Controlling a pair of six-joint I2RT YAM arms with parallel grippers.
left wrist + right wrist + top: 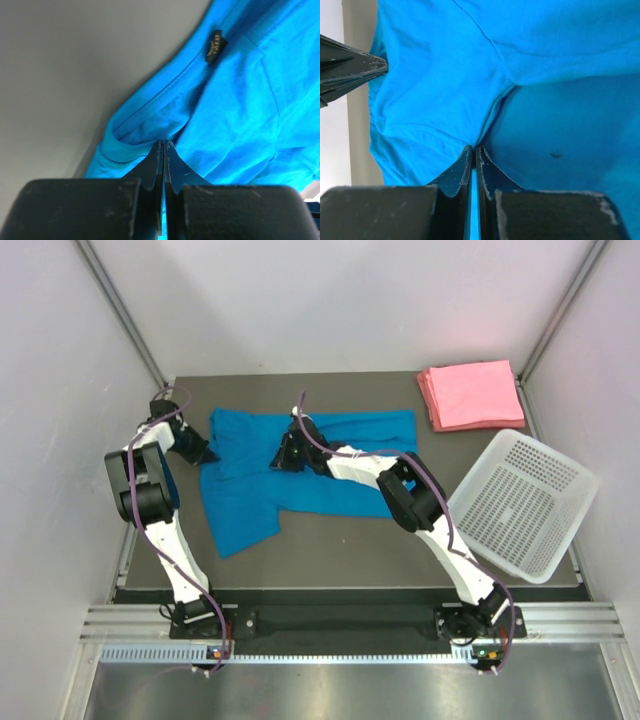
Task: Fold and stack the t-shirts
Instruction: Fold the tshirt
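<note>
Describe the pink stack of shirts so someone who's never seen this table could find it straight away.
Start at the dark table, seen from above, and go to its far right corner. There, just behind the white basket, lies a flat stack of folded pink shirts. It is the only pink thing, neatly squared, while the blue shirt lies spread out and rumpled mid-table.
</note>
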